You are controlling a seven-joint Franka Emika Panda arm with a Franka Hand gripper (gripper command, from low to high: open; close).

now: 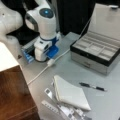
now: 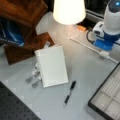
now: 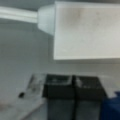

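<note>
1. The gripper [image 3: 73, 78] is seen low over the worktop [image 1: 75, 71], at a front view's left [image 1: 46, 55].
2. The fingers [image 3: 58, 87] are pressed together in the wrist view; nothing is held between them.
3. The white adapter [image 3: 85, 30] is found flat on the worktop just ahead of the fingertips, apart from them; its cable [image 3: 17, 13] is run off to the wrist view's left.
4. Step judged: approach stage, adapter not gripped.
5. For any grasp of the adapter, the fingers would need to be spread wide and centred over its body.
6. A white pad [image 1: 71, 93], a pen [image 1: 92, 86] and an open compartment box [image 1: 96, 50] are noted well apart from the gripper.
</note>
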